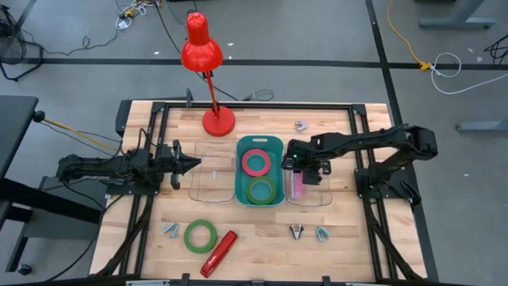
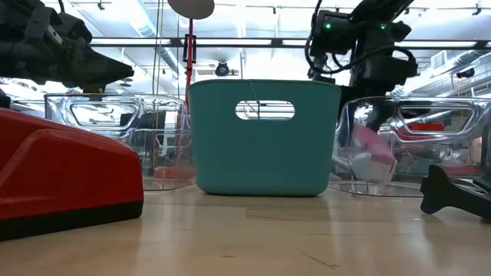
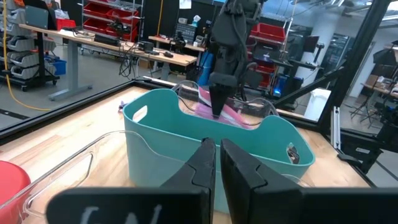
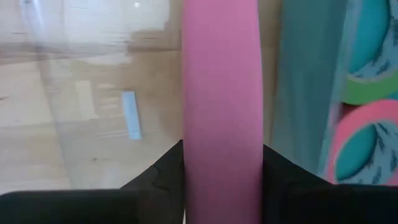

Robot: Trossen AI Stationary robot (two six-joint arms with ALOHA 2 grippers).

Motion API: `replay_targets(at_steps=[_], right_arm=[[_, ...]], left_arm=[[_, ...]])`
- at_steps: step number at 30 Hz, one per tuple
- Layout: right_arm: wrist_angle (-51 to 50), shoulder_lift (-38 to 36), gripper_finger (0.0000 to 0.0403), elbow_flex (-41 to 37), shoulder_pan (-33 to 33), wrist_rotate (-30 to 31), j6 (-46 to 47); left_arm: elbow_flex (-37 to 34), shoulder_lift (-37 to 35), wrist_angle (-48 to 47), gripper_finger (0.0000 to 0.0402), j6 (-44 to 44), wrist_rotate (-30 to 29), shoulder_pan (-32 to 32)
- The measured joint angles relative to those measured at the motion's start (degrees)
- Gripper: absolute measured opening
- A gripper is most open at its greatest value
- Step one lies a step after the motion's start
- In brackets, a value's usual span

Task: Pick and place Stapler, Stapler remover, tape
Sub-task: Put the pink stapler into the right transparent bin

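1. The table [image 1: 262, 246] fills the centre of the high view, with a red lamp [image 1: 208, 67] at its upper middle.
2. The teal bin [image 1: 259, 144] sits mid-frame and holds a pink tape roll [image 1: 255, 164] and a green tape roll [image 1: 261, 191]; a clear tray [image 1: 208, 193] lies to its left and another clear tray [image 1: 311, 199] to its right.
3. The right gripper [image 1: 304, 171] is right of centre, over the right tray, clamped on a pink stapler [image 4: 221, 93] (the wrist view shows the fingers pressed against both its sides).
4. The left gripper [image 1: 190, 164] waits left of centre with its fingers closed and nothing between them.
5. A red stapler [image 1: 220, 253] and a loose green tape roll [image 1: 200, 236] lie at lower left, and staple removers [image 1: 297, 231] at lower centre-right.
6. Risk, as I judge it: the pink stapler hangs close to the tray wall beside the bin, so a release from here could catch that edge and tip it out, or into the bin.
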Motion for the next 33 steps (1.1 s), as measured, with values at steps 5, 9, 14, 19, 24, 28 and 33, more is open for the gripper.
replay_targets(at_steps=[5,9,14,19,24,28,33], right_arm=[[1.0,1.6,0.0130,0.0,0.0,0.0,0.1],[3.2,1.6,0.0152,0.0,0.0,0.0,0.1],[7.4,1.6,0.0194,0.0,-0.1,0.0,3.3],[11.8,1.6,0.0224,0.0,-0.1,0.0,9.5],[12.8,1.6,0.0240,0.0,-0.1,0.0,11.9],[12.9,1.2,0.0244,0.0,-0.1,0.1,14.0],[12.4,-1.0,0.0244,0.0,-0.1,0.7,14.1]], left_arm=[[0.0,0.0,0.0,0.0028,0.0,0.0,0.0],[0.0,0.0,0.0,0.0028,0.0,0.0,0.0],[0.0,0.0,0.0,0.0028,0.0,0.0,0.0],[0.0,0.0,0.0,0.0028,0.0,0.0,0.0],[0.0,0.0,0.0,0.0028,0.0,0.0,0.0],[0.0,0.0,0.0,0.0028,0.0,0.0,0.0],[0.0,0.0,0.0,0.0028,0.0,0.0,0.0]])
